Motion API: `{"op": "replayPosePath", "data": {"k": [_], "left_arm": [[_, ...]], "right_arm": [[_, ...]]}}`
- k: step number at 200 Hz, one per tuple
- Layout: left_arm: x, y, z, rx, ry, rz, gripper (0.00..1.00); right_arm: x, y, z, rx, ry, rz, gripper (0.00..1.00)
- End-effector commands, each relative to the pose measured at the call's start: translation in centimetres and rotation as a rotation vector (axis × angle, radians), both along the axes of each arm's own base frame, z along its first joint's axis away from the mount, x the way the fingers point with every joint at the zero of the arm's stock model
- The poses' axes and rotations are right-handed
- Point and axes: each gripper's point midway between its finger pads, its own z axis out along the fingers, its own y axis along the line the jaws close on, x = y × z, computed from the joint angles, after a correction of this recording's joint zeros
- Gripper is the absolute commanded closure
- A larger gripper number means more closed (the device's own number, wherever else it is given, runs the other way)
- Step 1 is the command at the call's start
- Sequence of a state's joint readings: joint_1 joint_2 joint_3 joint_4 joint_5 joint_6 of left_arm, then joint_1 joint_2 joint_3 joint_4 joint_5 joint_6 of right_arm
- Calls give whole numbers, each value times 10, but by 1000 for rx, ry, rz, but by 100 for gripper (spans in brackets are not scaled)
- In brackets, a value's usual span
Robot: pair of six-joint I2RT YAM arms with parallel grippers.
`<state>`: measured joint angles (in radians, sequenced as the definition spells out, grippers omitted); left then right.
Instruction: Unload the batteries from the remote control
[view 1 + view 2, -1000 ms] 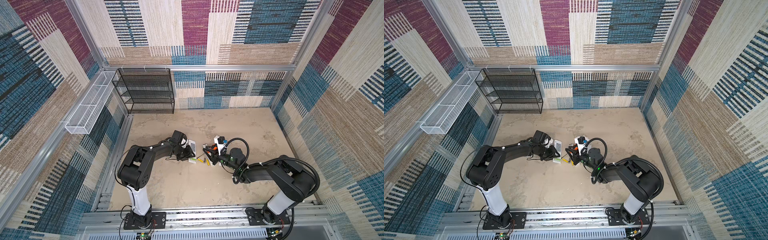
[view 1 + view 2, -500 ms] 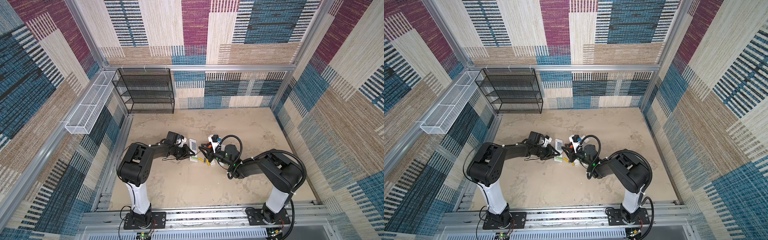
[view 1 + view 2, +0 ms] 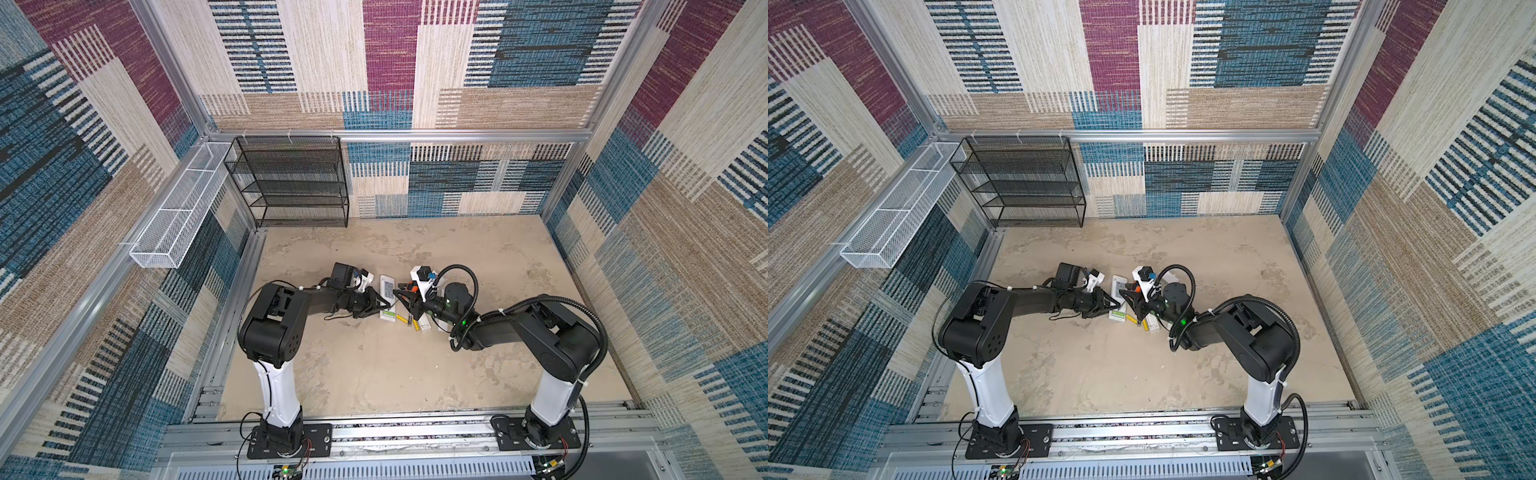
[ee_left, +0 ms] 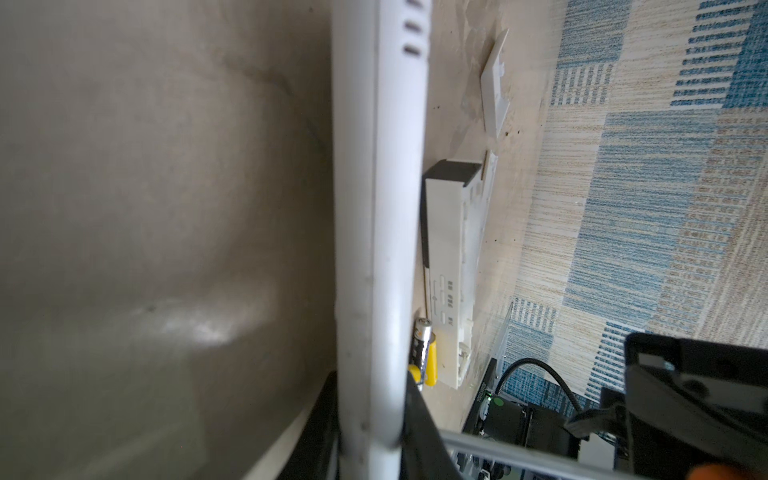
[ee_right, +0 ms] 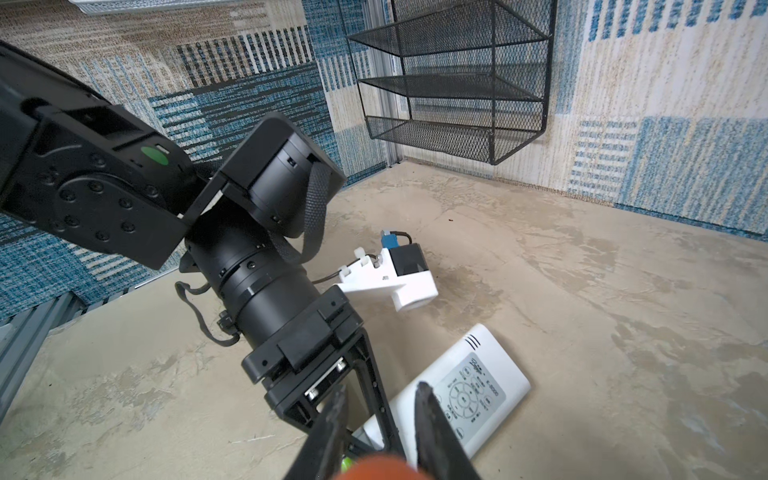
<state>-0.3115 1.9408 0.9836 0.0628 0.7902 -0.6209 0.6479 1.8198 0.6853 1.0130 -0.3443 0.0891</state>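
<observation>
Two small yellow batteries (image 3: 403, 319) lie loose on the sandy stone-look worktop (image 3: 365, 374), near its middle. They are outside the remote and lie side by side; in the left wrist view a third, black and silver battery lies between them. They sit between a flat white remote control with a grey button panel (image 3: 387, 286) and a long white plastic box (image 3: 424, 325). The remote lies with its buttons facing up. The left arm's black fingers (image 3: 379, 306) are pressed onto the near end of the remote, one on each side, pinching it. The right arm's black fingers (image 3: 404, 302) hang well above the worktop. They are a little apart, and the orange handle of a screwdriver (image 3: 411, 285) sits between them, held there; it looks blurry in the right wrist view. A thin white plastic lid (image 4: 494, 91) lies flat on the worktop past the long box. A black wire-mesh shelf rack (image 3: 291, 183) hangs on the far wall.
</observation>
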Motion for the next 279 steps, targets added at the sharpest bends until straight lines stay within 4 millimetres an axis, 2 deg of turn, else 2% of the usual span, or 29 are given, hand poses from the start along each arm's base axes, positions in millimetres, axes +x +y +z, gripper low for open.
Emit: {"op": "replayPosePath", "data": {"k": [1,23,53,106,142,193,251,279], "left_arm": [[-6,9,-17,65,57,30,95],[-6,8,-16,49,56,21,96],[-8,7,-16,33,64,6,98],[-7,5,-16,2,67,-16,100],[-9,4,-16,-3,72,-71,100],[-11,7,-20,11,90,-117,100],[-11,11,-25,20,96,-119,100],[-11,14,-26,23,98,-117,100]], "right_arm": [[-8,4,-21,-46,77,53,100],[-17,1,-22,-29,77,139,100],[-18,-7,-25,-23,101,194,100],[-32,-3,-26,-79,40,339,100],[-28,2,-32,-182,-2,432,100],[-23,8,-45,-189,88,584,100],[-9,2,-60,-173,167,630,100],[-4,-3,-55,-199,130,594,100]]}}
